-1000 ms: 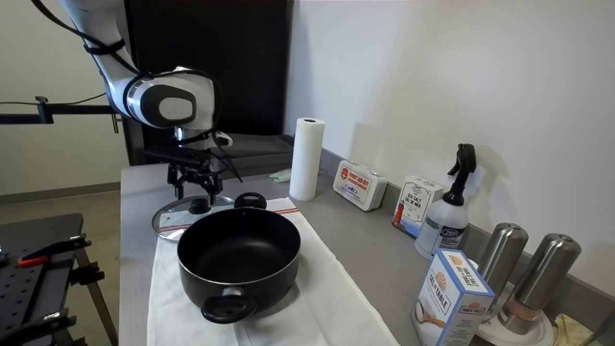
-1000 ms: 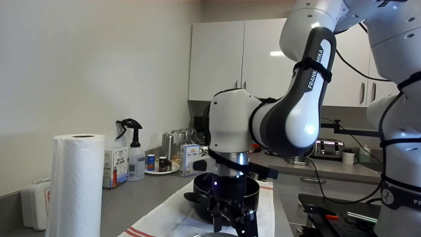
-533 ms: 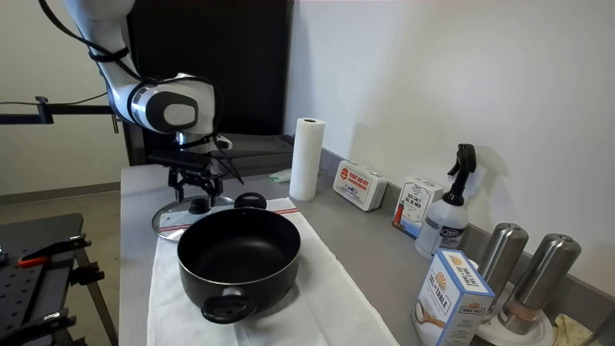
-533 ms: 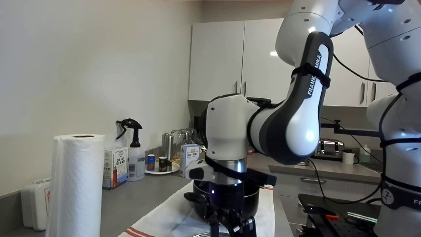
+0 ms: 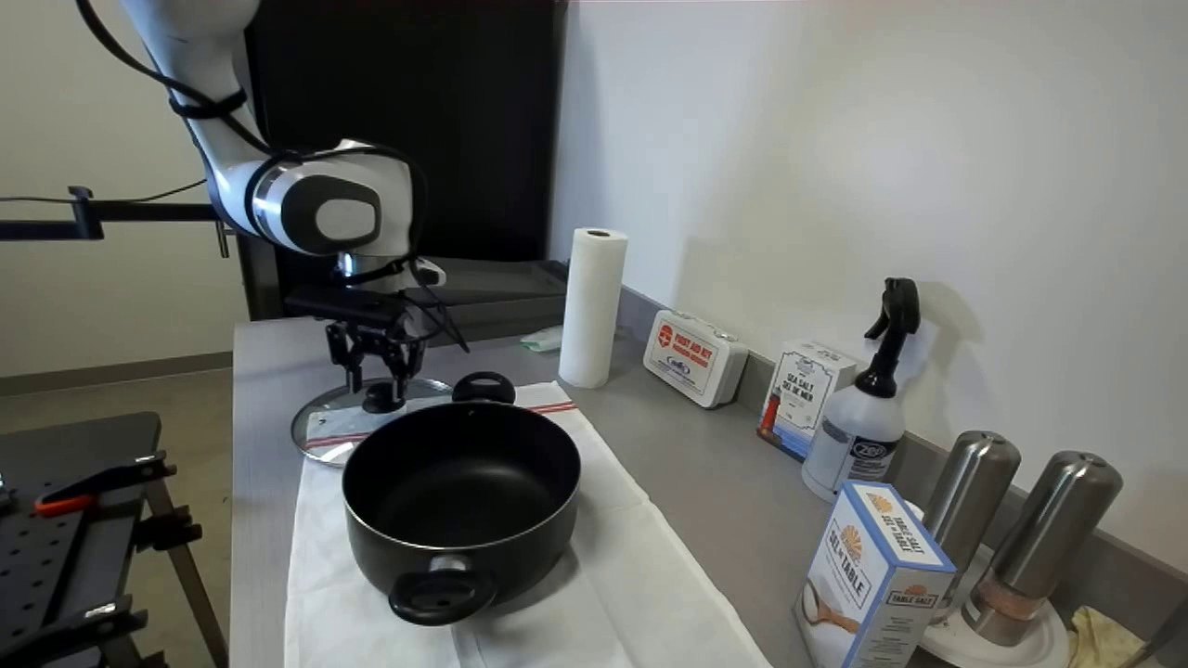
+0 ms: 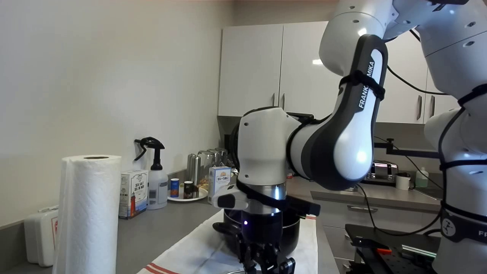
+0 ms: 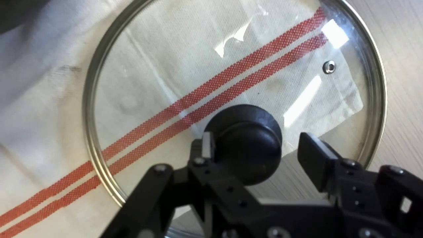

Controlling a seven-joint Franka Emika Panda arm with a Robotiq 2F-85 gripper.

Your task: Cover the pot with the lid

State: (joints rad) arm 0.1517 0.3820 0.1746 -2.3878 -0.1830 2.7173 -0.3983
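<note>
flanking the knob (image 7: pixel 253 147) on the lid (image 7: pixel 195 59), jaws partly spread, one finger (image 7: pixel 314 162) apart, other's contact unclear

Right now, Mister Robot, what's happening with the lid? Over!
Fingers open, either side of the knob. Lid down on towel and counter, off the pot. Pot stands close by: probably lift lid clear first.

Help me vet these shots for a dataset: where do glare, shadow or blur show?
Wrist view: white glare on the lid, and the pincer looks slightly soft against the crisper towel stripes; in an exterior view, a soft shadow beside the pot and a faint one of the spray bottle on the wall; in an exterior view, bright highlights on the arm and a cupboard door.
</note>
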